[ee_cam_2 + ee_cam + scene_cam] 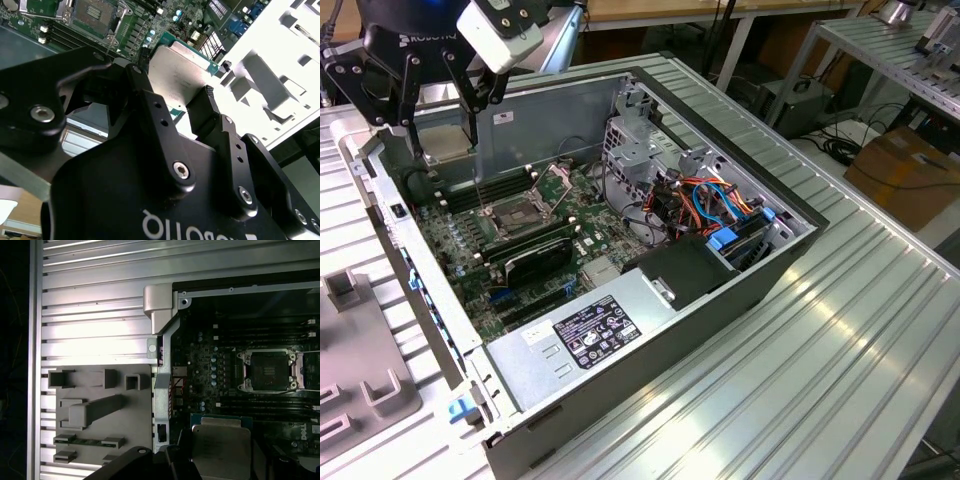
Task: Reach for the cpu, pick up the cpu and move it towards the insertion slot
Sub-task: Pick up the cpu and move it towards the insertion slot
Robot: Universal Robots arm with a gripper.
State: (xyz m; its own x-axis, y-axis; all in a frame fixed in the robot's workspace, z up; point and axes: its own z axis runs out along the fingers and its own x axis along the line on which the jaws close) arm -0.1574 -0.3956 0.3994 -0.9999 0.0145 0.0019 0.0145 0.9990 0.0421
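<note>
My gripper [445,135] is shut on the cpu [447,143], a thin square chip with a pale silvery face. It holds the chip in the air over the case's rear corner, at the exterior view's left. In the second wrist view the cpu [180,70] sits clamped by its edges between the two black fingers [206,107]. The insertion slot [518,212] lies open on the motherboard, down and toward the exterior view's right of the chip, its metal plate raised. In the first wrist view the cpu [220,445] is apart from the insertion slot [270,370].
The open computer case [650,300] holds long black memory slots [535,250], a drive cage with coloured cables [710,205] and a power supply [580,335]. A grey fixture tray [95,410] lies on the ribbed metal table [800,330] beside the case wall.
</note>
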